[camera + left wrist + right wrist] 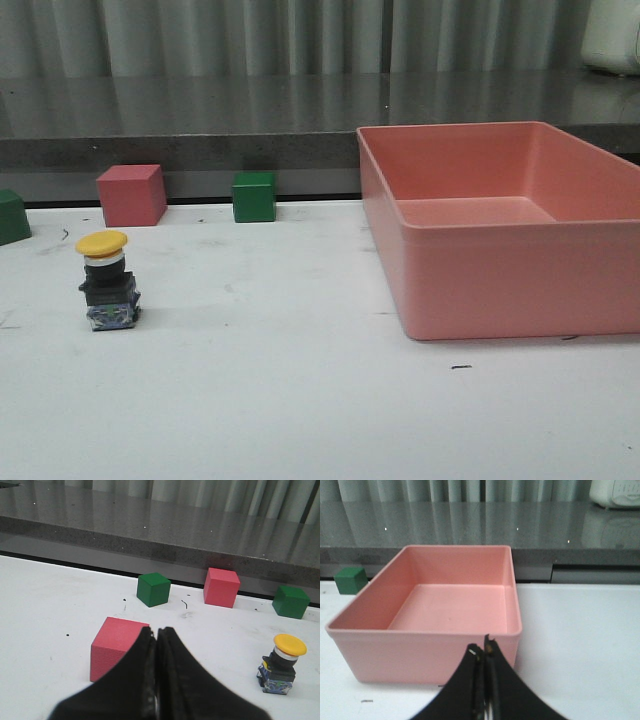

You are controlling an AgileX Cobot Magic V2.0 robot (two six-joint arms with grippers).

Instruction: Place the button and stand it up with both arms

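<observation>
The button (106, 282) stands upright on the white table at the left, yellow cap up, black body on a bluish base. The left wrist view shows the same button (281, 663) upright, off to one side of my left gripper (156, 629), which is shut with nothing between its fingers and well apart from the button. My right gripper (483, 644) is shut and empty too, hanging just in front of the pink bin's near wall. Neither arm shows in the front view.
A large empty pink bin (500, 280) fills the right side of the table. A pink cube (131, 195) and green cubes (254, 197) line the back edge, and another pink cube (116, 645) lies just behind my left fingertips. A dark counter runs behind.
</observation>
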